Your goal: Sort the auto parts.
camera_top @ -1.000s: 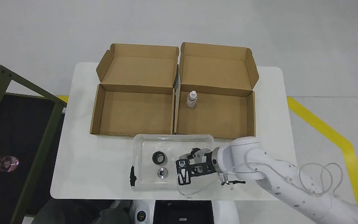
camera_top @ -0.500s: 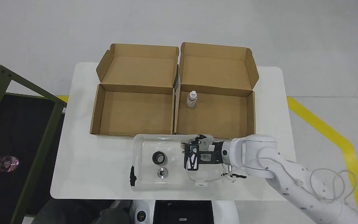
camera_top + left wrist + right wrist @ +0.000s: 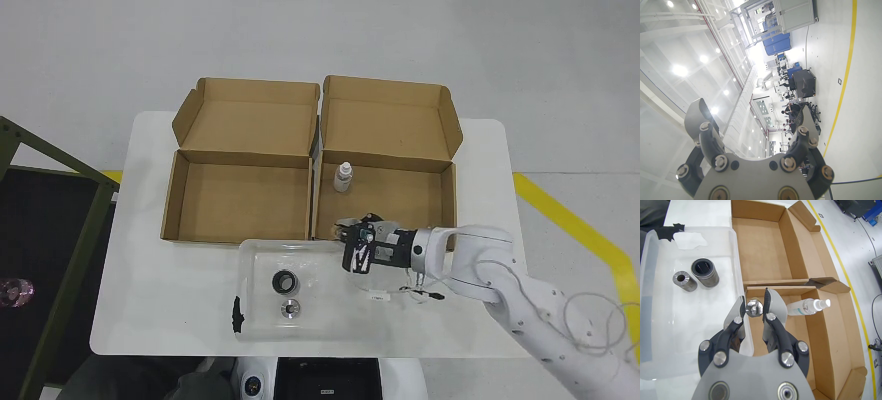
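Looking down from the top view first: my right gripper [image 3: 353, 252] is hanging over the far right corner of the clear tray [image 3: 315, 325], right where its rim is sitting against the near wall of the right box [image 3: 400, 205]. The left box [image 3: 240, 205] is sitting just beside that one on the white table [image 3: 150, 280]. A spray bottle [image 3: 342, 178] is standing in the right box. Two parts are waiting in the tray, a black-lined bearing [image 3: 286, 283] and a plain bushing [image 3: 290, 309], close together.

From my left wrist, my left gripper [image 3: 749, 109] is pointing up at the ceiling lights. Its fingers are spread wide with nothing between them.

From my right wrist it's way clearer: I'm pinching a small hex-shaped metal part [image 3: 753, 310] between both pads. It's hanging above the line where tray and right box meet. The bearing and bushing are both standing upright, nearly touching, well apart from my fingers. A ragged black scrap [image 3: 670, 231] is clinging to the tray's left rim.
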`<state>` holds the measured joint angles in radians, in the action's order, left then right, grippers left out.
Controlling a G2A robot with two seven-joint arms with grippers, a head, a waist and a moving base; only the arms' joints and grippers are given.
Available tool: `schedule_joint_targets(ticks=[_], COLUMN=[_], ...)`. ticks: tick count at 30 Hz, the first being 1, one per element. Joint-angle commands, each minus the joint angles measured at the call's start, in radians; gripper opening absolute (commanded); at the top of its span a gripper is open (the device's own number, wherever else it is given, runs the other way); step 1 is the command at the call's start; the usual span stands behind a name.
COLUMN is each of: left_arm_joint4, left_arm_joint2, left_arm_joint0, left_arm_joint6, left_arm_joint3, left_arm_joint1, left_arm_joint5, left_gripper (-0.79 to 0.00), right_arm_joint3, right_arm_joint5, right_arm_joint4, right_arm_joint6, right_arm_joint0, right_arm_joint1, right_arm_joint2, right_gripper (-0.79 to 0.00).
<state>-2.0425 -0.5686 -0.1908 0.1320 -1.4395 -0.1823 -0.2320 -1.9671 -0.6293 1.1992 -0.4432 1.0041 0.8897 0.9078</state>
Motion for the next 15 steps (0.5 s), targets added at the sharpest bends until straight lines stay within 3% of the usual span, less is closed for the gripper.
schedule_joint_targets(ticks=[1, 15], left_arm_joint4=[0.000, 0.000], left_arm_joint2=[0.000, 0.000], left_arm_joint0=[0.000, 0.000], left_arm_joint6=[0.000, 0.000], left_arm_joint3=[0.000, 0.000], left_arm_joint1=[0.000, 0.000], left_arm_joint5=[0.000, 0.000], left_gripper=[0.000, 0.000], right_arm_joint3=[0.010, 0.206], right_arm_joint5=[0.006, 0.039], right_arm_joint4=[0.004, 0.007], right_arm_joint6=[0.002, 0.054], right_arm_joint0=[-0.004, -0.069], right_arm_joint1=[0.002, 0.033], right_arm_joint2=[0.005, -0.004], right_gripper=[-0.785, -0.785])
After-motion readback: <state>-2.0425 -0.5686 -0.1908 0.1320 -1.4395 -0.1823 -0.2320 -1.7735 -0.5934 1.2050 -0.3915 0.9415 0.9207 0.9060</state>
